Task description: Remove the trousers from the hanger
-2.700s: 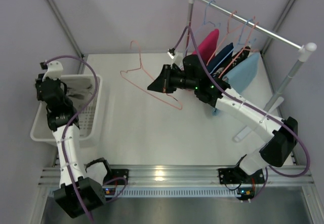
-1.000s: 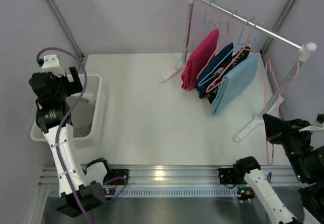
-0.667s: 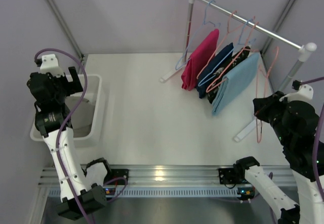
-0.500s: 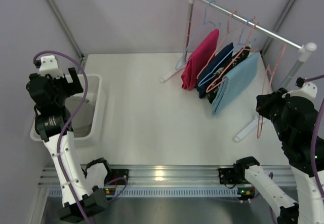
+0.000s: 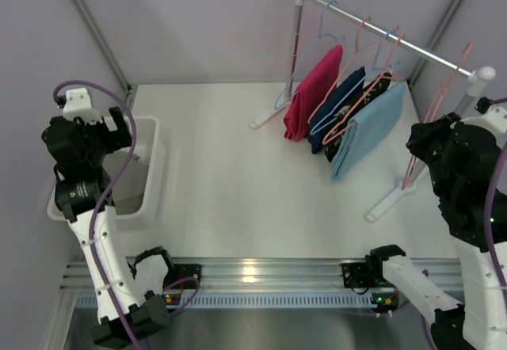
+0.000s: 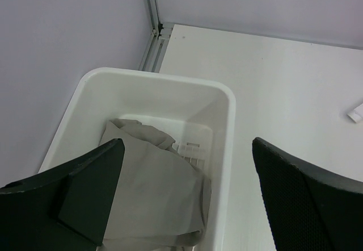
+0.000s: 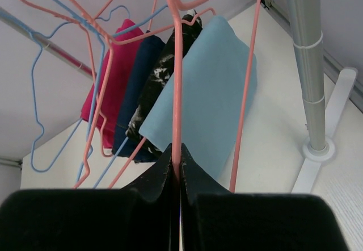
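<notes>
Light grey trousers [image 6: 153, 194] lie crumpled inside the white bin [image 6: 227, 126]. My left gripper [image 6: 187, 205] hangs open above them, touching nothing; from above it [image 5: 119, 132] sits over the bin [image 5: 150, 199]. Light sky-blue trousers [image 5: 368, 128] hang folded over a hanger at the right end of the row on the rack; the right wrist view shows them [image 7: 210, 86] too. My right gripper [image 7: 177, 157] is shut on the wire of an empty pink hanger [image 7: 177, 80]. In the top view that hanger [image 5: 438, 104] slants up beside the rack's right post, held by the gripper [image 5: 418, 146].
The rack's rail [image 5: 396, 39] also carries red trousers [image 5: 313, 93], a navy pair [image 5: 339, 104] and a black patterned pair [image 7: 161, 75], on pink and blue hangers. Its right post [image 7: 304, 63] and white foot [image 5: 392, 199] stand close to my right arm.
My right gripper has carried the empty pink hanger from the table's middle to the right side, then up beside the rack's right post. The left gripper has risen slightly over the bin.
</notes>
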`<state>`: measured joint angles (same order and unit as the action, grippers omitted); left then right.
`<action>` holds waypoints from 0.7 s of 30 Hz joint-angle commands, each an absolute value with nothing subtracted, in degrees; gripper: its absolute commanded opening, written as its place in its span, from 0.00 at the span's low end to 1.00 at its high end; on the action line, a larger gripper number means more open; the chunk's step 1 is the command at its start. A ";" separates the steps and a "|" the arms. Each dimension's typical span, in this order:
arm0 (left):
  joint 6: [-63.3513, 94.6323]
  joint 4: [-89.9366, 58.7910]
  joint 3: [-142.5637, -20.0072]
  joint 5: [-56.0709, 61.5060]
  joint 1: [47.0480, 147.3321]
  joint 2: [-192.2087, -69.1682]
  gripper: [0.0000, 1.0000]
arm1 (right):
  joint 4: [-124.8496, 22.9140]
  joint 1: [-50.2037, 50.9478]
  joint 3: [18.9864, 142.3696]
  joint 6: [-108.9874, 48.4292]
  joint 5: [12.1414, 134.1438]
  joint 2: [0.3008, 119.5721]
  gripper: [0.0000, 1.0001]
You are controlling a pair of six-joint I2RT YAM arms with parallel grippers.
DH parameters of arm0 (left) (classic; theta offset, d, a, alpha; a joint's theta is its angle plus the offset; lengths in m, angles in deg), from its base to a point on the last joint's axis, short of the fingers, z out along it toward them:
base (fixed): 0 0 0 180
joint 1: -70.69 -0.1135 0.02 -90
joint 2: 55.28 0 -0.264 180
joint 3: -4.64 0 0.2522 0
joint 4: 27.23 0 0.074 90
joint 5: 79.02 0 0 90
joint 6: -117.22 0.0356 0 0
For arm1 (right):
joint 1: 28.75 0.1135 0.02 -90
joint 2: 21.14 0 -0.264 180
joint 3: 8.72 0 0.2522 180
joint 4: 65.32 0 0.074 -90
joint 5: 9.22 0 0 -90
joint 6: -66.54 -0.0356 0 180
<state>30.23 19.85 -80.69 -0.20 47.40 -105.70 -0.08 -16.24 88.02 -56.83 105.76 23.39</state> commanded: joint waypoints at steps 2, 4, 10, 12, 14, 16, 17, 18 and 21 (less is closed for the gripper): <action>29.50 19.14 -81.10 -2.82 47.05 -105.29 0.99 | -4.72 -18.56 90.30 -58.18 104.96 27.89 0.00; 29.59 19.14 -81.01 -3.26 47.05 -104.85 0.99 | -4.63 -19.61 90.12 -59.14 103.73 28.86 0.00; 30.12 18.00 -79.34 -5.19 47.05 -103.36 0.99 | -2.17 -24.00 87.58 -62.75 100.04 30.36 0.00; 30.47 17.47 -78.82 -5.54 47.05 -103.18 0.99 | -1.82 -25.49 86.09 -63.01 99.68 30.10 0.00; 30.82 16.85 -78.11 -5.72 47.05 -103.18 0.99 | -1.82 -26.73 84.33 -62.58 99.50 28.96 0.00; 31.00 16.50 -77.41 -6.16 47.14 -103.44 0.99 | -1.73 -27.26 82.92 -61.70 99.68 27.73 0.00; 31.00 16.33 -77.15 -6.33 47.14 -103.45 0.99 | -1.99 -27.43 81.44 -61.26 99.77 27.11 0.00; 31.09 16.06 -76.88 -6.42 47.05 -103.62 0.99 | -2.34 -27.44 80.55 -60.21 99.85 26.41 0.00; 31.18 15.19 -76.00 -6.86 47.05 -103.62 0.99 | -3.31 -27.44 77.30 -58.89 100.47 23.95 0.00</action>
